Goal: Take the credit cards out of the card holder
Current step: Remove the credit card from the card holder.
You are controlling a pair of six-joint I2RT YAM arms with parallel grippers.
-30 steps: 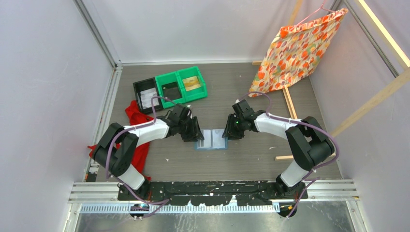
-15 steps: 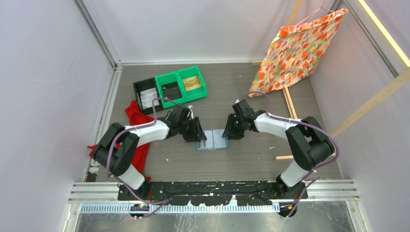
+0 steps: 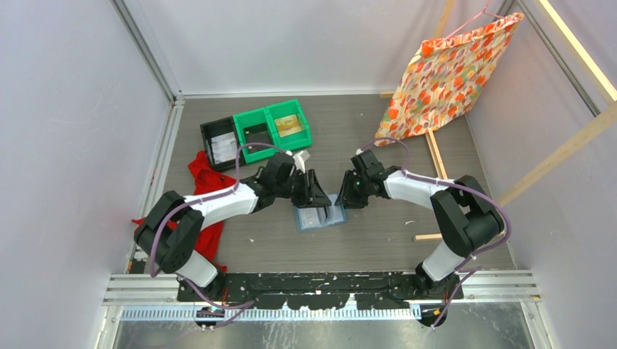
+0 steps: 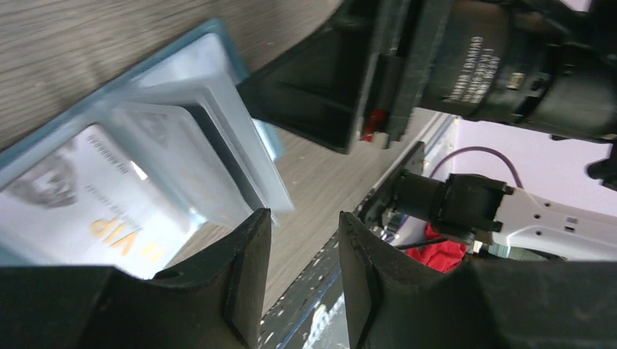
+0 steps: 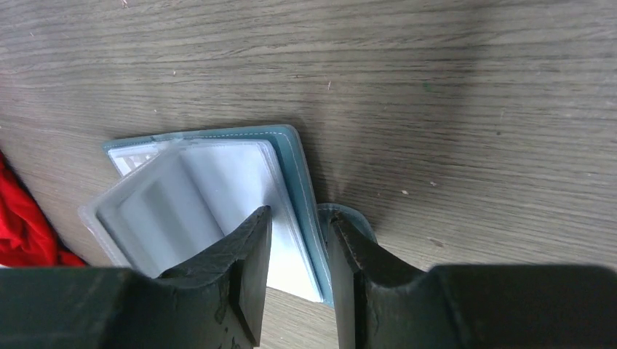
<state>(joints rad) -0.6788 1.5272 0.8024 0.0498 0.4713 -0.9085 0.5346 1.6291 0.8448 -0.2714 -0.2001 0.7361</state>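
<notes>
two pincers at card holder [image 3: 319, 215] mid-bench: right pincer [image 5: 297, 251] open astride its cover edge, left pincer [image 4: 302, 251] part-open, empty, beside sleeves. could snag sleeves, miss credit cards [image 4: 109, 211].

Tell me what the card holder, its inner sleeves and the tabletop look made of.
Card holder: probably faux leather, matte light blue, with a stitched edge. Inner sleeves: frosted soft plastic, translucent and glossy; a card shows through one. Tabletop: grey wood-grain surface, likely laminate; streaked grain, matte.
</notes>
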